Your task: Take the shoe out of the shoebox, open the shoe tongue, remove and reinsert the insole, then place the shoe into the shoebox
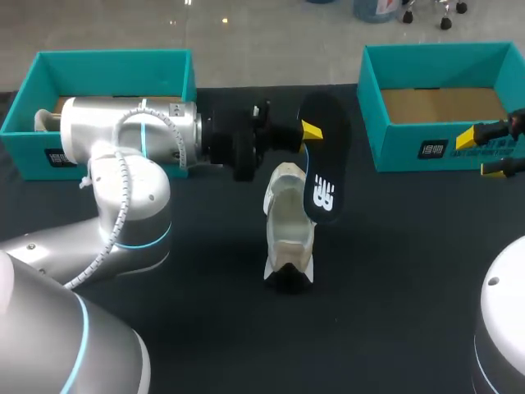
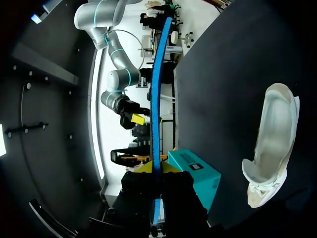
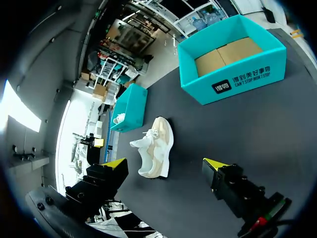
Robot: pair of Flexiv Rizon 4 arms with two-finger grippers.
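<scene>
Head view: the left end effector (image 1: 308,135) pinches the black foam insole (image 1: 324,168) above the white lace-up shoe (image 1: 289,234) lying mid-surface, likely poised for reinsertion. Left wrist view: the insole runs edge-on between its fingers. Right wrist view: the right end effector (image 3: 165,165) hangs spread. The teal cardboard shoebox (image 3: 257,77) at the far right corner is empty, and the far-left teal box (image 3: 133,111) holds a second shoe (image 3: 119,118).
</scene>
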